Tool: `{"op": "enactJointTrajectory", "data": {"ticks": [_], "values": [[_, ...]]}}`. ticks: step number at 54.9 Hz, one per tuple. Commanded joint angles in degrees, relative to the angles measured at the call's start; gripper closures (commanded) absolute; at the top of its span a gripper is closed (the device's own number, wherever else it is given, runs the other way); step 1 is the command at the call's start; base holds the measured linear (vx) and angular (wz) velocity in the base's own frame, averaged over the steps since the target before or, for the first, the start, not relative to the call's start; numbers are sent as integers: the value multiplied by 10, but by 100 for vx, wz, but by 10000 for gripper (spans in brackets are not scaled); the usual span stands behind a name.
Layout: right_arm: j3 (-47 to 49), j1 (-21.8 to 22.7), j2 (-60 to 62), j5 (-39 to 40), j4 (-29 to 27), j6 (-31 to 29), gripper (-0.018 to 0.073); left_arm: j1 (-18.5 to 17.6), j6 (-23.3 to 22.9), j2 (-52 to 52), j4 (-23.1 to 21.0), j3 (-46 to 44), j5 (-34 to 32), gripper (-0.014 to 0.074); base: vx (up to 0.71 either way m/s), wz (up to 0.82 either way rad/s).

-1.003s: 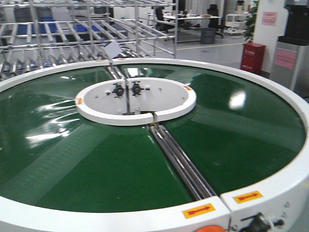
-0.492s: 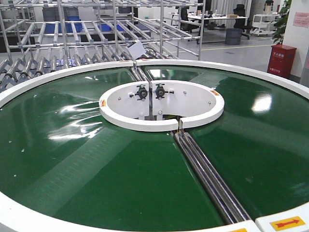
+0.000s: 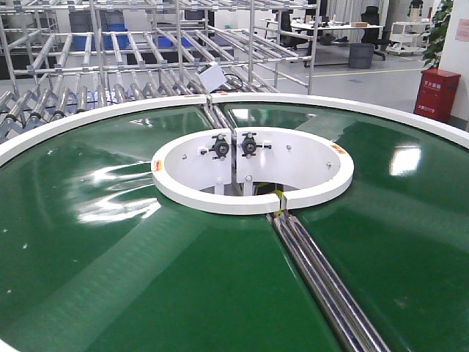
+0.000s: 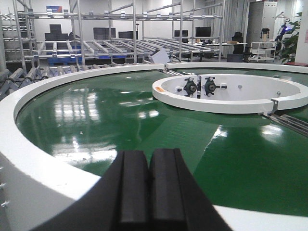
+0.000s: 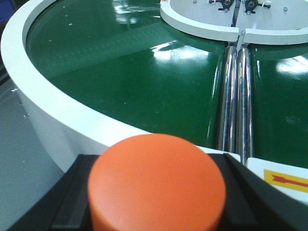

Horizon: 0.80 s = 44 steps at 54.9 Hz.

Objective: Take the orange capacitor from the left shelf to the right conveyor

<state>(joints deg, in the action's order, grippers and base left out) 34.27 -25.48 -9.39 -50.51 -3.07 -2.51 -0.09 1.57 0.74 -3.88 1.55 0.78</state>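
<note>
A yellow sticker point(image 5: 288, 180) with a red arrow sits on the white rim of the right conveyor point(image 5: 144, 72). It has no words. The right gripper point(image 5: 156, 207) pinches the orange capacitor point(image 5: 156, 183) between its black fingers, close by that rim. Only the capacitor's smooth round top shows. The left gripper point(image 4: 149, 192) has its fingers pressed together, also by the rim. The arrow stickers seen in the front view a moment ago are out of sight now. The belt is shiny green, and metal rollers point(image 5: 236, 96) run to its white ring point(image 3: 253, 172).
</note>
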Motion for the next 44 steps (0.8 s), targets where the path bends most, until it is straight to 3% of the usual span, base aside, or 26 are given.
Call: {"op": "enactJointTrajectory", "data": {"ticks": [1, 44], "values": [[16, 3, -11, 48, 3, 0, 350, -2, -1, 7, -4, 19, -46, 603, 15, -3], [16, 3, -11, 48, 3, 0, 350, -2, -1, 7, -4, 19, -46, 603, 8, -2]]}}
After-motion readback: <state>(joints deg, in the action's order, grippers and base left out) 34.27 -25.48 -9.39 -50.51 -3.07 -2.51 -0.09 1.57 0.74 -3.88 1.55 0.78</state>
